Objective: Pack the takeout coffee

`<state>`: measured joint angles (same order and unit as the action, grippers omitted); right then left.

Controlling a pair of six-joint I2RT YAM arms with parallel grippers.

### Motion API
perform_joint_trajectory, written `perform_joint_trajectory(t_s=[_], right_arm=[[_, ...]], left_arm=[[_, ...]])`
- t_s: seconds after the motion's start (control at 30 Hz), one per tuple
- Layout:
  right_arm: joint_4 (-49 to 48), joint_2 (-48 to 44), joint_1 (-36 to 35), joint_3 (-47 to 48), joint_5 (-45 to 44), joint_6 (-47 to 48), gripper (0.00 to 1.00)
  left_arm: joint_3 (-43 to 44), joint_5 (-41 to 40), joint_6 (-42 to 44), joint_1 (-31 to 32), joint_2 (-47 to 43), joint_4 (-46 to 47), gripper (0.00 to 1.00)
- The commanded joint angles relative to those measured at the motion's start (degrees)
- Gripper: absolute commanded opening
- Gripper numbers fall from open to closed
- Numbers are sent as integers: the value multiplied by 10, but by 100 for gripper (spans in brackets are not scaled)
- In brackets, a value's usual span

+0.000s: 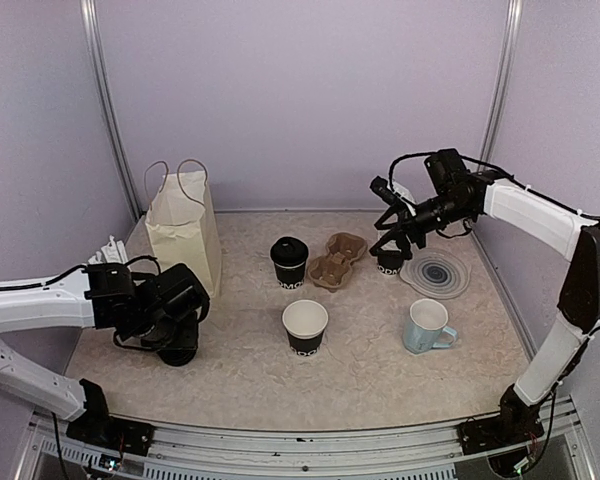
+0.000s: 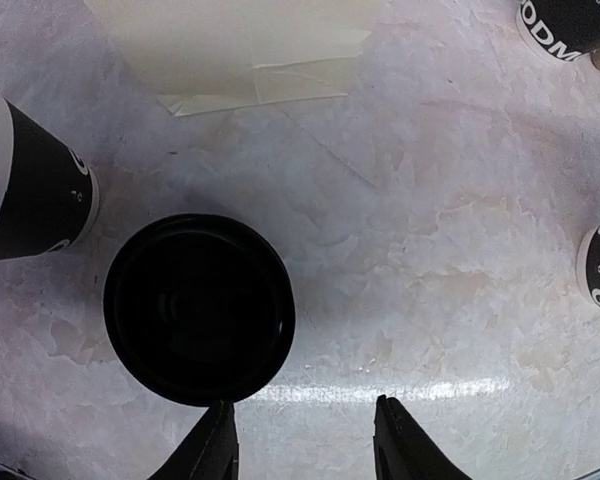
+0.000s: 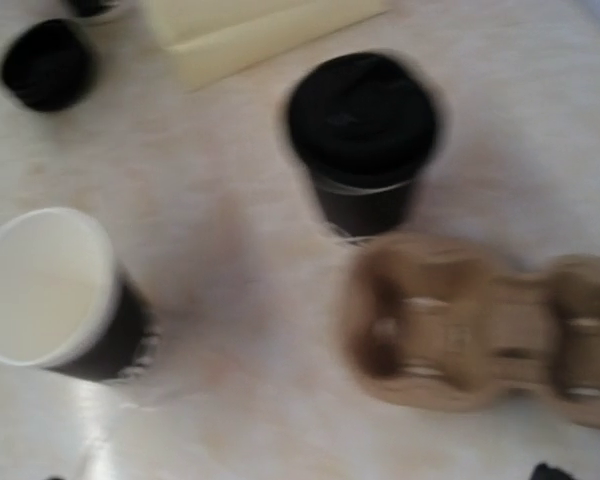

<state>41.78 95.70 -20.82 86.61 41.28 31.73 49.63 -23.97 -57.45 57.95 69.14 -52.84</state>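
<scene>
The black paper cup with black plastic lid (image 1: 289,262) stands mid-table, just left of the brown cardboard carrier (image 1: 338,260). Probably light and crushable: grip its wall gently. Near left, the left gripper (image 2: 302,408), half-spread and empty, hovers by a loose black round lid (image 2: 198,308); far right, the right gripper (image 1: 390,225) gapes empty.

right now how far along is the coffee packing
Looks done: only the lidded cup. In hand: nothing; the left gripper hovers open beside a loose lid. Still to do: cap the open cup and load the empty carrier.
</scene>
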Motion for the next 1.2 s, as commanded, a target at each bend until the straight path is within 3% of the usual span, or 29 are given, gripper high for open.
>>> perform_joint_trajectory(t_s=[0.0,0.17,0.67,1.17], right_arm=[[-83,-45,-3,-54,92,-30,99],[-186,-105,0,-139,55,-72,100],[-138,-47,-1,-139,95,-24,93],[-120,-33,-8,-131,98,-11,89]], left_arm=[[-4,19,71,-44,9,36,45],[-16,46,112,-85,41,66,40],[-40,90,141,-111,111,119,28],[-24,70,139,-110,121,88,13]])
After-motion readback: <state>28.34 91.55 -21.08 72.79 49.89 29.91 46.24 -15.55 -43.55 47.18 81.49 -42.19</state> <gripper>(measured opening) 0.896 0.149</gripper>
